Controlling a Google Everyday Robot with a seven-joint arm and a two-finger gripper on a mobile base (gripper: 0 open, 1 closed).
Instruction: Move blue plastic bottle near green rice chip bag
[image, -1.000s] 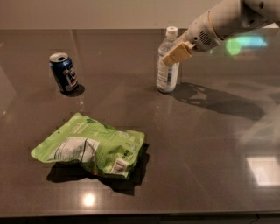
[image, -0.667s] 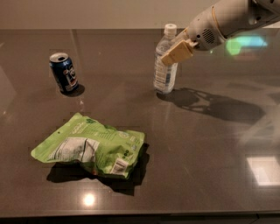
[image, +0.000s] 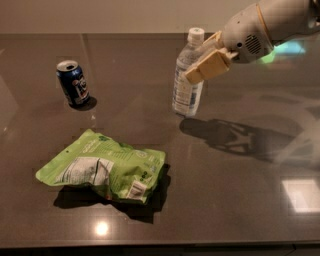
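1. The robot's hand (image: 196, 66) reached in from the upper right, its two tan fingers closed around the upper body of the blue plastic bottle (image: 186, 97), just below the white cap.
2. The bottle stood nearly upright toward the back of the dark surface (image: 240, 200). Whether its base touched the surface could not be told.
3. The green rice chip bag (image: 107, 170) lay flat at the front left, well apart from the bottle.
4. The bottle looked light, thin-walled and smooth. It would likely dent under a hard squeeze and swing if held high, so a grip around the labelled middle seemed steadier.
5. Counted: one bottle, one bag, one blue soda can (image: 73, 84) at the far left, one hand.
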